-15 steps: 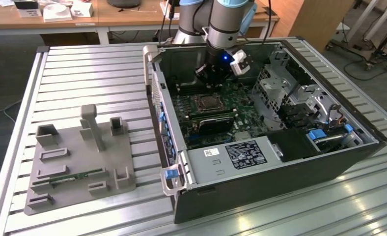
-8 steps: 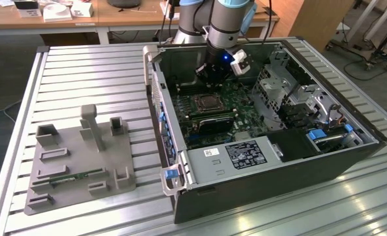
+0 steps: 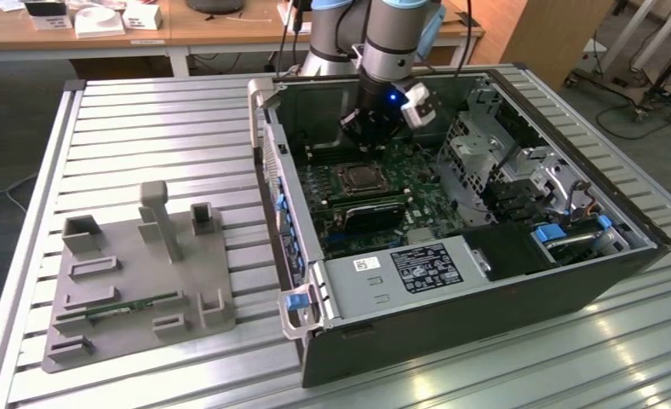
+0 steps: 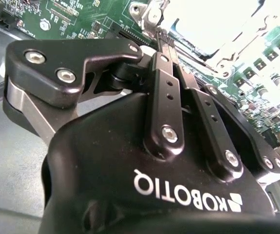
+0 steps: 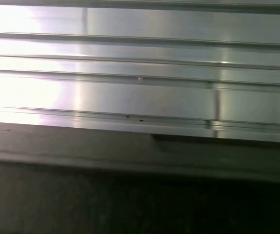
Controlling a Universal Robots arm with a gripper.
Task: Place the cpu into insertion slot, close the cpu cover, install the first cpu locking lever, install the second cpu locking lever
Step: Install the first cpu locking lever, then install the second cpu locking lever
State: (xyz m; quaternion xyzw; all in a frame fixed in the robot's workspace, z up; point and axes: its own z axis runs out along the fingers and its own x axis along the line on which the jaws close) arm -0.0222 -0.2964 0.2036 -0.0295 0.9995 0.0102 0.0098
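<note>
Nearest me in the exterior view, a grey moulded fixture tray (image 3: 142, 285) sits on the slatted aluminium table (image 3: 131, 111), with a thin green circuit strip (image 3: 117, 308) lying in one of its recesses. Just beside it, toward the exterior view's right, I see the opened computer case (image 3: 484, 281) lying on its side. Inside the case, at the near end, is a grey power supply (image 3: 410, 264) with labels on top; behind that is the green motherboard (image 3: 364, 226). On the board sits the insertion slot (image 3: 356, 181), and the cpu cover (image 3: 358, 169) appears to lie flat over it, a dull grey square showing through the window; I cannot tell for certain that this is the cpu. Silver drive cages (image 3: 501, 166) fill the case's side toward the exterior view's right.

Above the far edge of the slot hangs the gripper (image 3: 368, 141). In the second wrist view the gripper (image 4: 163, 39) has its fingers (image 4: 165, 92) pressed together with nothing between them, the tips close over the socket's silvery metal frame (image 4: 213, 34).

In the first wrist view I see table slats (image 5: 140, 63) beyond a dark case edge (image 5: 130, 161).
</note>
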